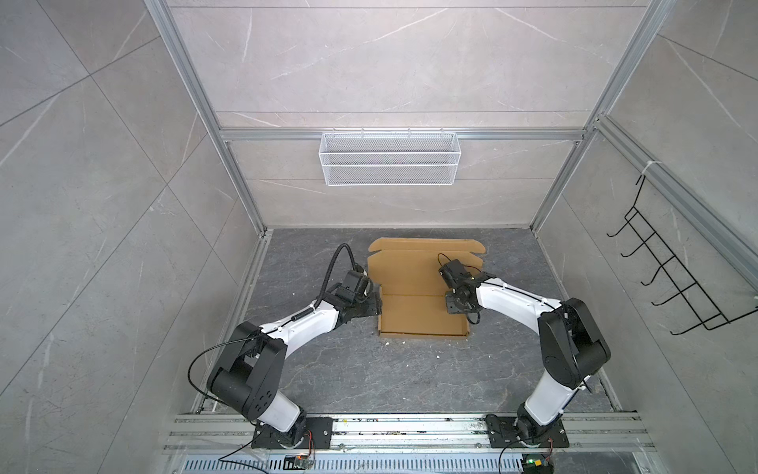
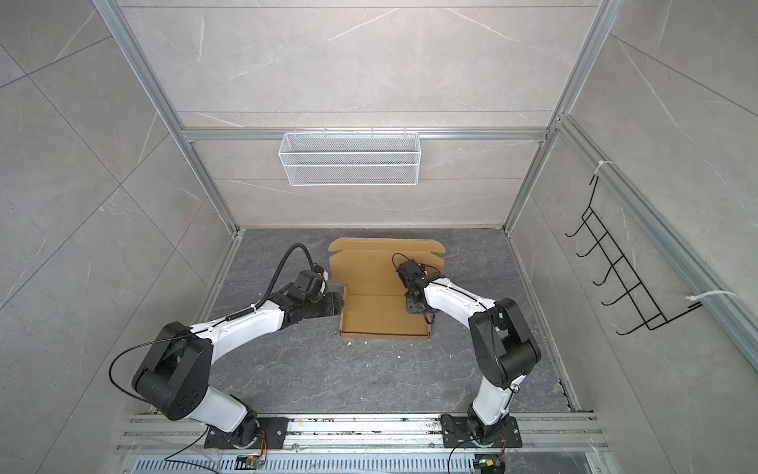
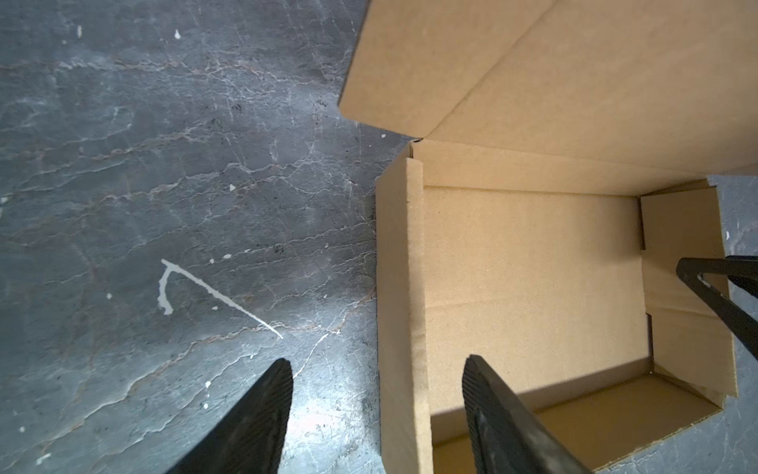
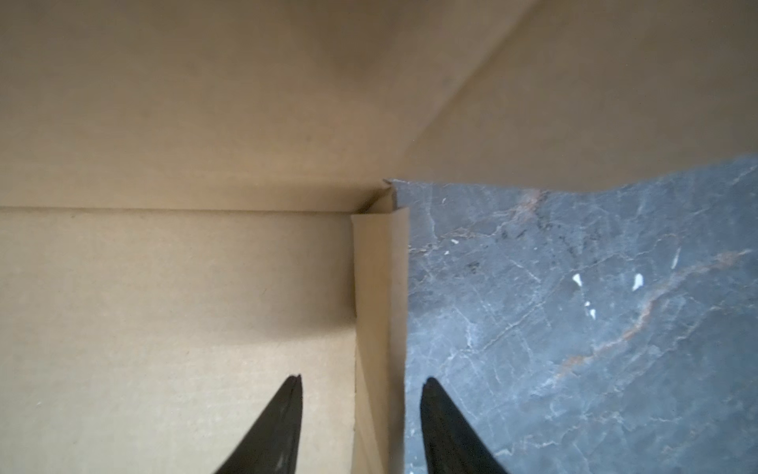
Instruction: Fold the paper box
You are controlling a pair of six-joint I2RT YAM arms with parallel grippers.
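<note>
Though unseen from above, jaws straddle paper box (image 3: 533,287) walls

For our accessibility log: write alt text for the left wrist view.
The open left end effector straddles a side wall of the cardboard box, one finger over the dark marbled table, one inside the box.

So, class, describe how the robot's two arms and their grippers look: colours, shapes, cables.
The left arm and right arm match: glossy white between bulky black joints, on black base plates. A ribbed black hose loops off the left arm; thin black cables trail both. The left gripper and right gripper each have two black tapered fingers.
</note>
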